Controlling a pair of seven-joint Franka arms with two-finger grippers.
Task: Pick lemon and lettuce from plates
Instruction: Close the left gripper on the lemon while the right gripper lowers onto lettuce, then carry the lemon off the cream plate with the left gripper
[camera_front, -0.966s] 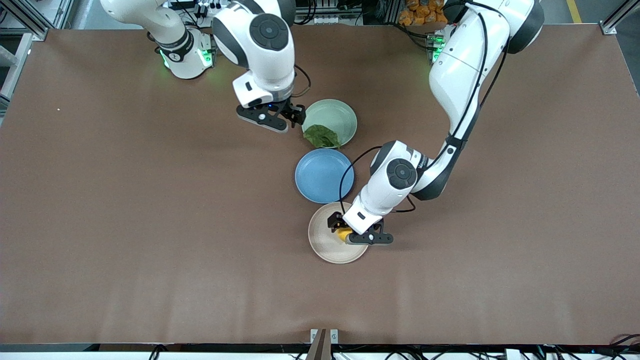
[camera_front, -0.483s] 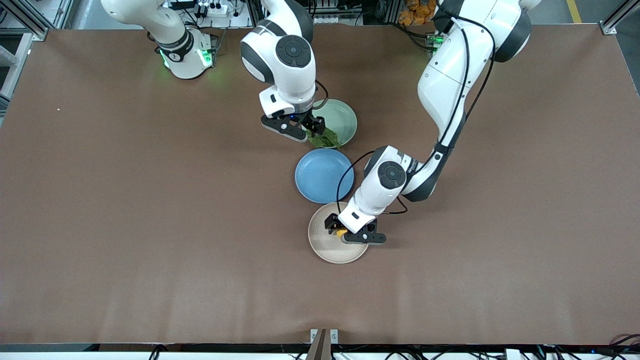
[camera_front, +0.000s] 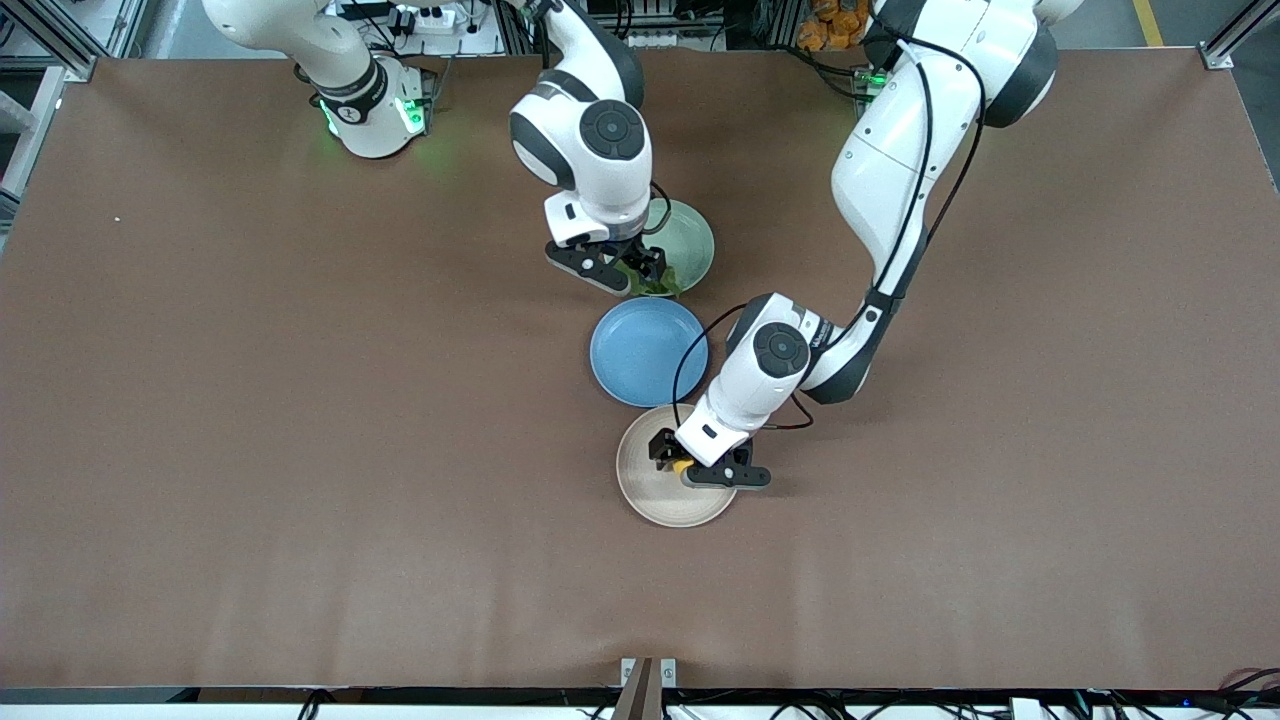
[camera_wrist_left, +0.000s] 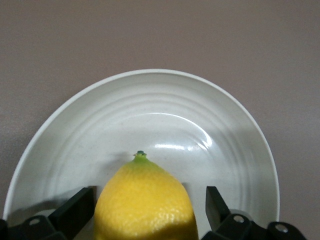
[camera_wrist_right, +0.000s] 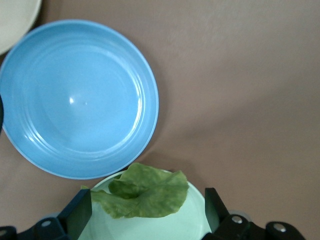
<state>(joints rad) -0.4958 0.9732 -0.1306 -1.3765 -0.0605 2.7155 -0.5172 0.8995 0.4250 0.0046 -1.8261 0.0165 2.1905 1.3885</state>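
Note:
The yellow lemon (camera_wrist_left: 145, 200) lies on the beige plate (camera_wrist_left: 165, 115), the plate nearest the front camera (camera_front: 650, 500). My left gripper (camera_wrist_left: 147, 200) is low over that plate and open. One finger stands on each side of the lemon (camera_front: 682, 466), with a gap at both. The green lettuce (camera_wrist_right: 145, 192) lies on the mint plate (camera_wrist_right: 165, 227), at the edge toward the blue plate. My right gripper (camera_wrist_right: 147, 205) is open over the lettuce (camera_front: 658, 285), one finger on each side of the leaf. The mint plate (camera_front: 692, 240) is partly covered by my right gripper (camera_front: 632, 272).
A blue plate (camera_front: 640, 350) with nothing on it sits between the two task plates, nearly touching both. It shows in the right wrist view too (camera_wrist_right: 75, 100), with a sliver of the beige plate (camera_wrist_right: 15, 15). Brown tabletop surrounds the row.
My right arm has swung from beside the mint plate to over its lettuce. My left gripper has shifted slightly over the beige plate and now straddles the lemon. Both stayed open.

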